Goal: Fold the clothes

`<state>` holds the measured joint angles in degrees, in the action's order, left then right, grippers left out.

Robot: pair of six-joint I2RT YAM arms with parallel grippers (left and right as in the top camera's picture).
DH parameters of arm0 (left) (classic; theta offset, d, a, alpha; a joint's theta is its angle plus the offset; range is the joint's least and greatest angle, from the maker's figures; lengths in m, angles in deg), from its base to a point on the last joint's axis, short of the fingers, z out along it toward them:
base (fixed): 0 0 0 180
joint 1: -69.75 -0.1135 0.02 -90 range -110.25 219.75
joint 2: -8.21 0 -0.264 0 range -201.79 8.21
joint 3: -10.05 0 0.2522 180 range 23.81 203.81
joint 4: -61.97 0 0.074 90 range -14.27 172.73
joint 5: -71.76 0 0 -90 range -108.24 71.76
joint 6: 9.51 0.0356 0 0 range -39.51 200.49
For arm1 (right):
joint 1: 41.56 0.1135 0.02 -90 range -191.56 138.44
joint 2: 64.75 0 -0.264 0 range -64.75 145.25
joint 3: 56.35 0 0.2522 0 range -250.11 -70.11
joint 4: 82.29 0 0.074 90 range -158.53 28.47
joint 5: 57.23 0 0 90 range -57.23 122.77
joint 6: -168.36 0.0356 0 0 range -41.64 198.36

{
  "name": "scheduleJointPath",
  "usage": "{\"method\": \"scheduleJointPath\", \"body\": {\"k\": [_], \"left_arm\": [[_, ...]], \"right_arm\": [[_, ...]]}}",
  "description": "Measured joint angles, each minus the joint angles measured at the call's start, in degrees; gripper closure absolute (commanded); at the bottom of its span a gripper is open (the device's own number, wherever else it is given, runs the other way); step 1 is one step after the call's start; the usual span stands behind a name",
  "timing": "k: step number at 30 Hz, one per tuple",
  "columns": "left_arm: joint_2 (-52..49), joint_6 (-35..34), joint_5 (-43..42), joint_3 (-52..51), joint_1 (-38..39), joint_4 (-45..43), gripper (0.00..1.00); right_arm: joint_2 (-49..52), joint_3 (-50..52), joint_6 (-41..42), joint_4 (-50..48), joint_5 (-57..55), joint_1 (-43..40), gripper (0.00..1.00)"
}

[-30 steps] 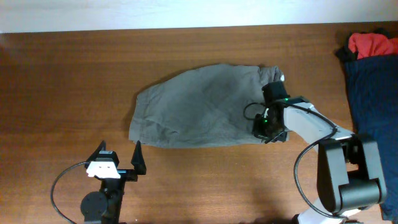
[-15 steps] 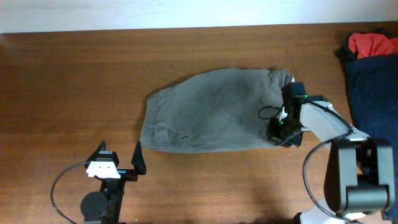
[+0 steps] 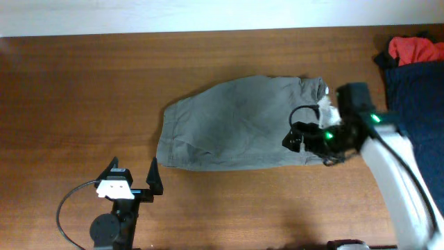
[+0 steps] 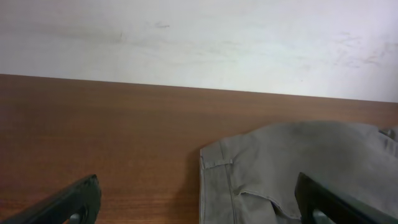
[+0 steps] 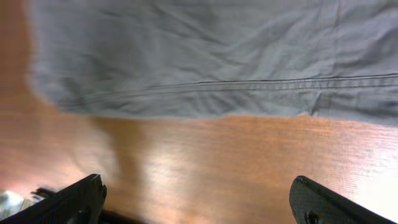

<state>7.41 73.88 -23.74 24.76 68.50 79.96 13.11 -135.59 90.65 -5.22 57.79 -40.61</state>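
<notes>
Right wrist view puts the right tool (image 5: 196,202) spread to its full width, with nothing between its fingers but bare tabletop (image 5: 205,162). Just ahead of it the stitched hem of the grey shorts (image 5: 205,50) runs straight across, and fabric fills everything beyond that edge. The left tool (image 4: 196,199) is also wide open and empty. Free wood lies ahead of it and off to its left, and the shorts' near corner sits ahead and to its right, well clear of the fingers.

From overhead the shorts lie flat and wrinkled mid-tabletop, their bunched end just beside the right tool. Out past that arm, a navy garment (image 3: 416,104) and behind it a red garment (image 3: 415,48) lie at the tabletop's edge, apart from the shorts.

A second ago the right tool was closed on that bunched end. Since then the shorts have slid toward the right arm's side, the fingers have let go, and the arm has risen. The left tool has not moved.

The tabletop is brown wood grain with a sheen, ending at a plain white wall (image 4: 199,37).
</notes>
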Motion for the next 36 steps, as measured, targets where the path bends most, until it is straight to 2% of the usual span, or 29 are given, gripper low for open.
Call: {"method": "scheduleJointPath", "body": {"k": [6, 9, 14, 21, 25, 28, 33, 36], "left_arm": [[0.00, 0.00, 0.00, 0.00, 0.00, 0.00, 0.01], [0.02, 0.00, 0.00, 0.00, 0.00, 0.00, 0.01], [0.00, 0.00, -1.18, 0.00, 0.00, -0.50, 0.01], [0.00, -0.07, -13.42, 2.21, 0.00, -6.58, 0.01], [-1.01, -0.24, -17.90, 10.84, 0.00, -1.90, 0.01], [-4.96, -0.20, -21.07, 21.27, 0.00, 5.97, 0.01], [-20.61, 3.23, -27.69, 40.76, 0.11, 23.96, 0.01], [-32.13, 5.11, -33.73, 50.03, 0.11, 30.29, 0.01]], "right_arm": [[-19.96, -0.68, 1.20, 2.58, 0.66, 2.56, 0.01], [-25.27, -0.76, 1.25, 4.15, 0.79, 4.02, 0.01], [-29.70, -0.74, 1.33, 9.14, 0.85, 5.31, 0.01], [-30.77, -0.68, 1.44, 13.35, 0.79, 5.44, 0.01], [-30.93, -0.17, 2.47, 13.62, -0.87, 5.44, 0.01], [-31.50, 0.31, 4.70, 12.94, -3.52, 5.49, 0.01], [-34.32, 0.61, 7.13, 11.61, -6.16, 5.49, 0.01], [-36.48, 0.72, 8.85, 11.69, -8.66, 5.49, 0.01]]}}
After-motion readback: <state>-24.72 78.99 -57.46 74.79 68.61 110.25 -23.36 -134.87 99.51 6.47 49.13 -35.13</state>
